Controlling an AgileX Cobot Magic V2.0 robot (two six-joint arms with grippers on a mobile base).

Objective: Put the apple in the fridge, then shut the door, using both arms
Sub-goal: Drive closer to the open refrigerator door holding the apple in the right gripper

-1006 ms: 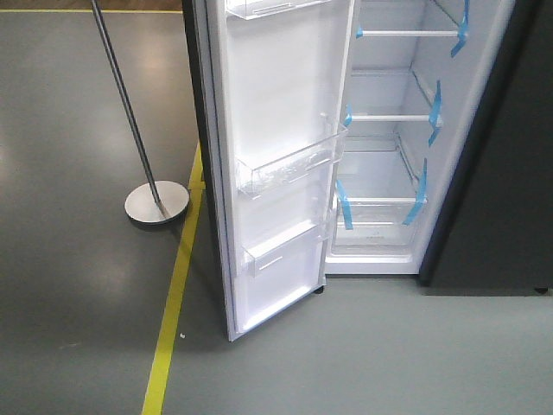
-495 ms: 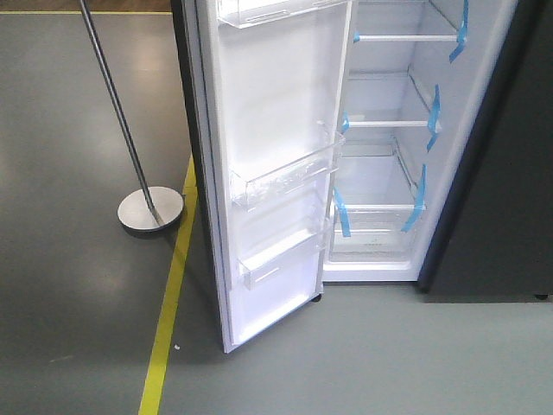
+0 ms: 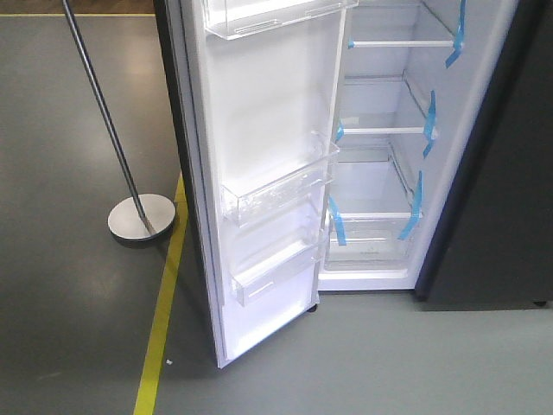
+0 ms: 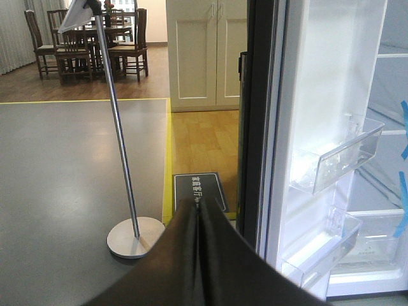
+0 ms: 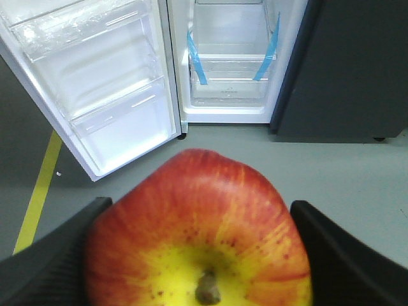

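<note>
The red and yellow apple (image 5: 197, 236) fills the bottom of the right wrist view, stem dimple toward the camera, with my right gripper (image 5: 199, 255) shut on it, one black finger on each side. The fridge (image 3: 380, 156) stands wide open, white inside, with clear shelves and blue tape strips; the right wrist view shows its low drawer (image 5: 231, 70) beyond the apple. Its door (image 3: 268, 173) is swung out to the left, clear bins facing me. My left gripper (image 4: 199, 207) is shut on nothing, its fingers pressed together, pointing past the door's dark outer edge (image 4: 255, 127).
A metal pole on a round base (image 3: 141, 216) stands left of the door, beside a yellow floor line (image 3: 160, 320). A dark grey panel (image 3: 501, 173) flanks the fridge on the right. A black floor sign (image 4: 199, 189), cabinets and a dining set (image 4: 89, 38) lie beyond.
The fridge, door and pole stand have shifted left and grown slightly in the front view, so the base has moved closer and to the right.
</note>
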